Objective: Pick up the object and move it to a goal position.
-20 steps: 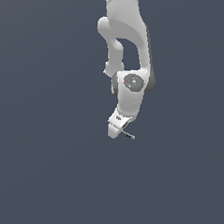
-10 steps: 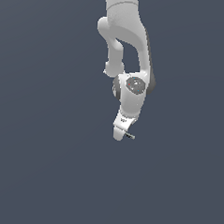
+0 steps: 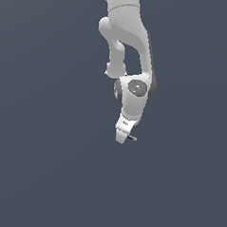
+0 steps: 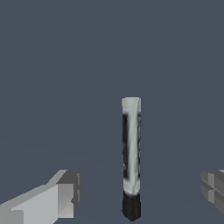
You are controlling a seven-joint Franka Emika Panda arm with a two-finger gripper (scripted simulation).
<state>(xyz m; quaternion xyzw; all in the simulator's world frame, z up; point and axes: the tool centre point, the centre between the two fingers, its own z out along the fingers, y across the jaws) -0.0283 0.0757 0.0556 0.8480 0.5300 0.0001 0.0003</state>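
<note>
Lowered slightly since before, the spread pincer (image 4: 139, 194) straddles the pen-like stick (image 4: 131, 153), touching neither finger.

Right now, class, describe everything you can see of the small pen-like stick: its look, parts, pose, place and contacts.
The stick is a thin, straight rod with a pale grey-white shaft, dark streaks along it and a black end. In the wrist view it lies between the two fingertips of the open gripper, touching neither. In the exterior view it shows as a tiny sliver beside the gripper's tip. It looks to lie flat on the plain grey surface.
</note>
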